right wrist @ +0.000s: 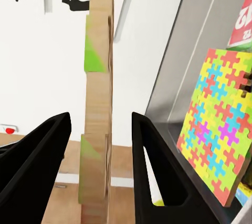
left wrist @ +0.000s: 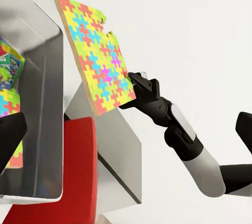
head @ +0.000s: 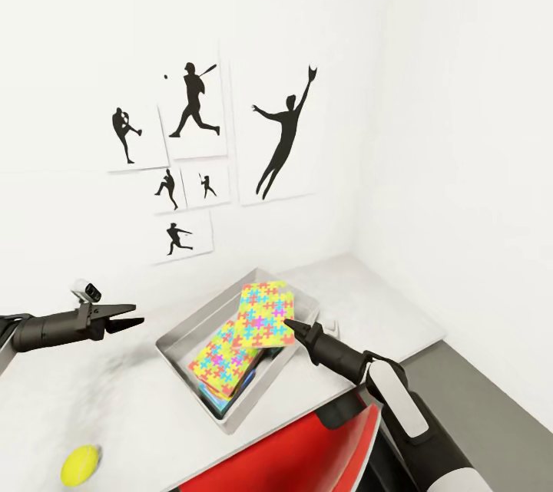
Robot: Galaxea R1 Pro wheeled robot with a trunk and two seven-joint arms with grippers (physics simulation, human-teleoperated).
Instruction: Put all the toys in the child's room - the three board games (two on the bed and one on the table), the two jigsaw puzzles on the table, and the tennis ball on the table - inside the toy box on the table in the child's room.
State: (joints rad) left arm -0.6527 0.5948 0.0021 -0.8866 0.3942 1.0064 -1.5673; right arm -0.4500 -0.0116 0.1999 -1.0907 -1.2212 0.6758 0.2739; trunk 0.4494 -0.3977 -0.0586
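The light grey toy box (head: 178,328) sits on the table (head: 115,415) against the white wall. One jigsaw puzzle (head: 221,360) lies flat in it on top of printed board games (left wrist: 9,64). A second jigsaw puzzle (head: 265,312) stands tilted over the box's far right part. My right gripper (head: 290,322) straddles its edge at the fingertips, and the right wrist view shows a narrow gap on each side of the wooden edge (right wrist: 98,129). Left of the box my left gripper (head: 130,318) hovers open and empty. The tennis ball (head: 81,464) rests near the table's front left.
A red chair (head: 307,446) stands tucked under the table's front edge, just below my right arm. Black silhouette posters (head: 200,146) hang on the wall behind the box. The table's right end lies beyond the box, with grey floor (head: 476,392) past it.
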